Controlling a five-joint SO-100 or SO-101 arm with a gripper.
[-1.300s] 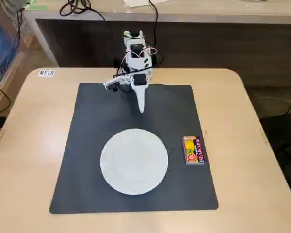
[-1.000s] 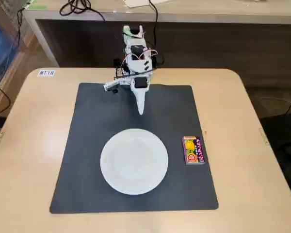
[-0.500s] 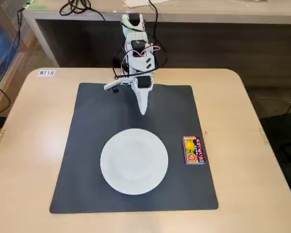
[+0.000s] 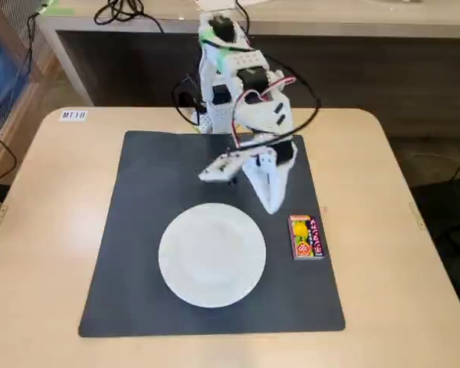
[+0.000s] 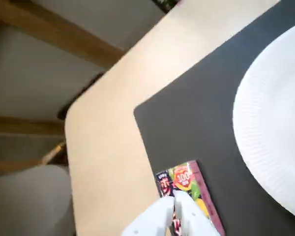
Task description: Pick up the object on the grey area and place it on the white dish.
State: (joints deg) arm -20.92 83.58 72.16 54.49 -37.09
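The small yellow box (image 4: 307, 238) with red and orange print lies flat on the dark grey mat (image 4: 153, 207), near its right edge in the fixed view. The white plate (image 4: 212, 254) sits on the mat to the box's left. My white gripper (image 4: 273, 205) points down, a little behind and left of the box, apart from it, with nothing between its jaws. In the wrist view the gripper (image 5: 175, 199) enters from the bottom edge with its jaws nearly together, its tips overlapping the box (image 5: 186, 179). The plate (image 5: 275, 132) fills the right side, on the mat (image 5: 187, 123).
The mat lies on a light wooden table (image 4: 54, 230) with a small label (image 4: 73, 115) at its back left corner. The arm's base (image 4: 215, 107) and cables stand at the table's back edge. A bench runs behind the table.
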